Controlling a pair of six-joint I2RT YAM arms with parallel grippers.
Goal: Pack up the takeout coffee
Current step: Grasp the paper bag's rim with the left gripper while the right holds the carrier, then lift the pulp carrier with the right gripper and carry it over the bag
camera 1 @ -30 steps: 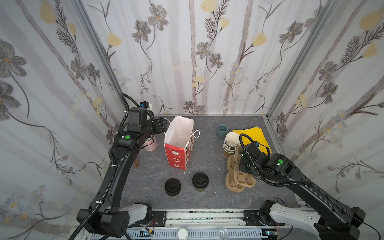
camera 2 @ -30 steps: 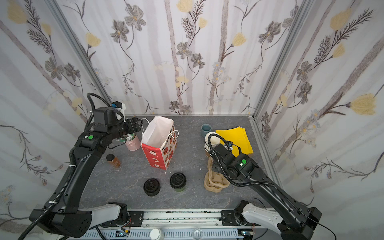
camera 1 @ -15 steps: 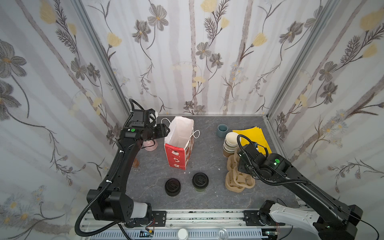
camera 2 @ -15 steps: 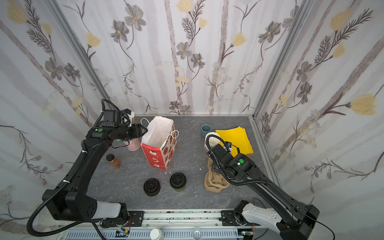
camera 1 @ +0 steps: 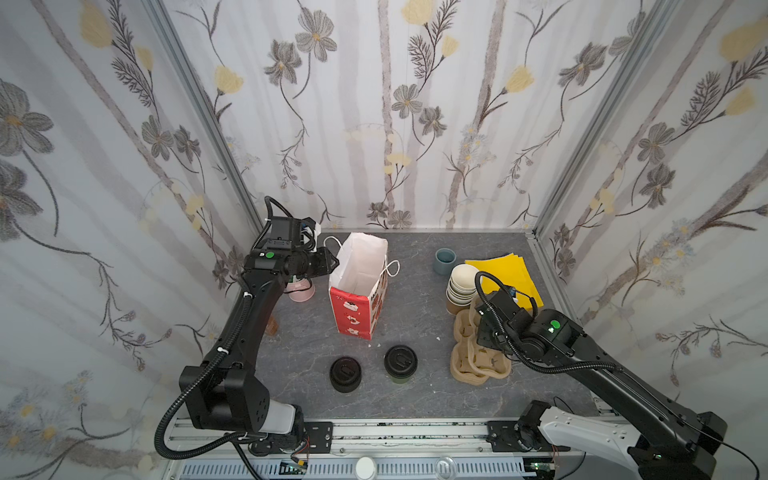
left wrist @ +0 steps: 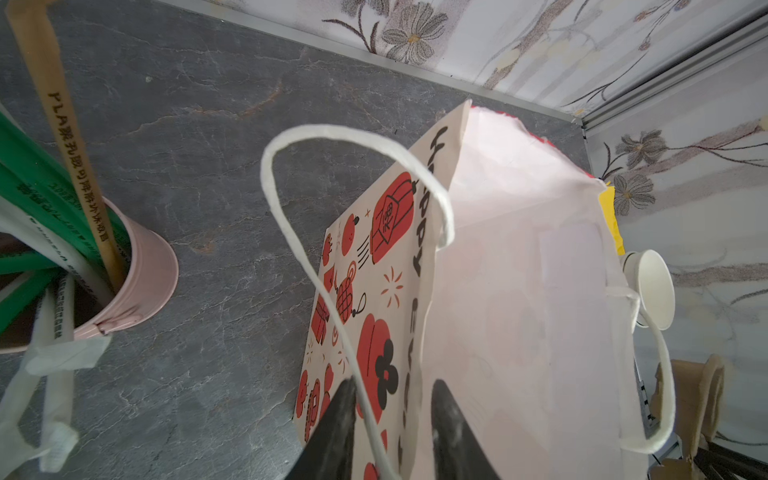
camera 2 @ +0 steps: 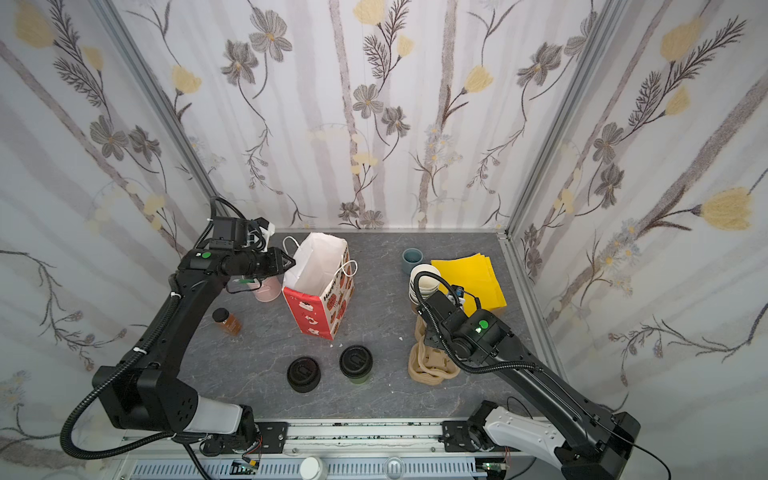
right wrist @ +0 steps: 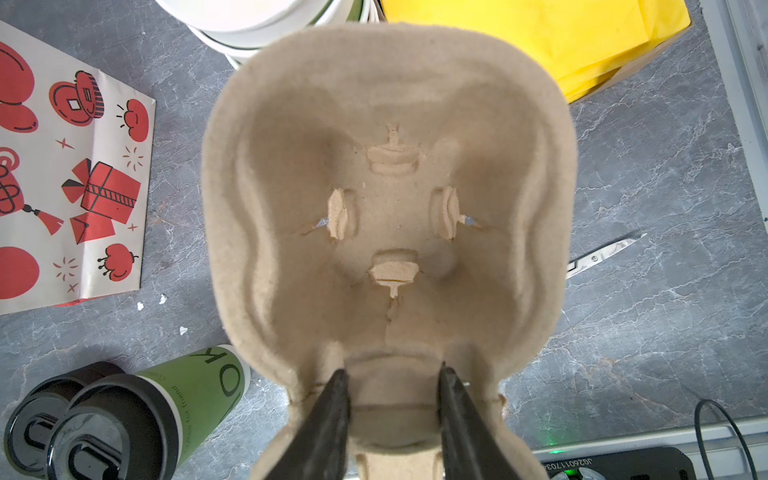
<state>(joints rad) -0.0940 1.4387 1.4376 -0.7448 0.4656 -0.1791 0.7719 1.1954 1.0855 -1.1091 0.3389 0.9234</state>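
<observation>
Left wrist view: my left pincer (left wrist: 395,386) straddles the paper bag (left wrist: 498,291) rim, narrow, grip unclear; my right pincer (right wrist: 392,370) holds a cup carrier (right wrist: 390,208); takeout coffee (camera 1: 400,362), bag's 5 o'clock, unpacked.

On your left, near the side wall, a pink cup (camera 2: 266,289) stands upright, holding wrapped green and white straws (left wrist: 37,199). Nearer the front, an amber bottle (camera 2: 226,321) with a dark cap stands apart on the grey table (camera 1: 415,399). At the back right you have a small grey-blue cup (camera 1: 444,261), a stack of open paper cups (camera 1: 461,282) just beside it, and yellow napkins (camera 1: 505,274) beside that stack. A squat stack of black lids (camera 1: 345,374) sits toward the front. Scissors (right wrist: 602,255) lie flat, partly hidden.
</observation>
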